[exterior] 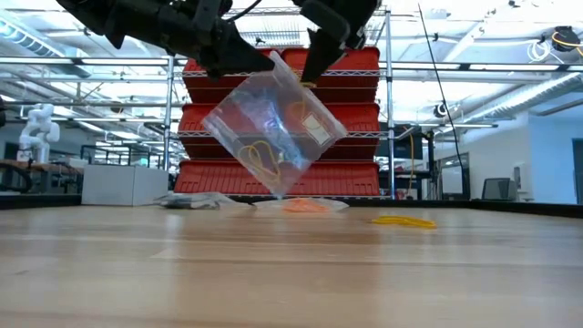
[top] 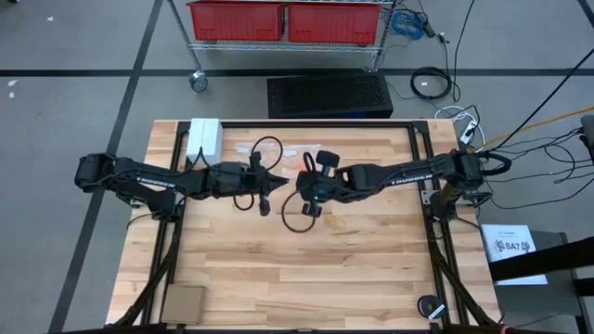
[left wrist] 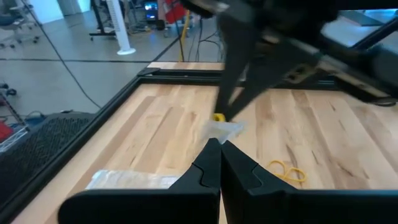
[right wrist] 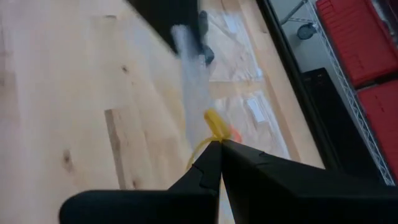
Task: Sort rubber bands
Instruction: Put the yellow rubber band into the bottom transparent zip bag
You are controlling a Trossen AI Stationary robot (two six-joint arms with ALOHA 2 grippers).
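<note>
A clear zip bag [exterior: 273, 123] hangs tilted in the air over the table's middle, with yellow rubber bands [exterior: 262, 160] lying in its lower part. My left gripper [top: 278, 178] [left wrist: 221, 146] comes from the left and is shut on the bag's upper edge. My right gripper [top: 299, 183] [right wrist: 221, 144] comes from the right, slanting down, and is shut on a yellow rubber band [right wrist: 213, 121] at the bag's top. More yellow bands [exterior: 404, 220] [left wrist: 287, 169] lie on the wood to the right, and orange bands [exterior: 305, 207] lie in a flat clear bag behind. My left gripper pinches the bag's upper edge [left wrist: 225, 129] between its two shut fingers, coming nearly level from the table's left. The bag hangs below the fingers, tilted and clear of the table. My right gripper pinches a yellow rubber band [right wrist: 214, 124] at its fingertips, slanting down from the right. The band's loop [right wrist: 198, 152] hangs slack below them, right beside the bag's edge [right wrist: 189, 74]. Whether the fingers also touch the bag, I cannot tell.
Other clear bags [right wrist: 249, 106] [left wrist: 130, 180] lie flat on the far part of the table. A white box [top: 204, 137] stands at the far left, a cardboard piece [top: 184, 301] at the near left, a small roll [top: 432, 306] at the near right.
</note>
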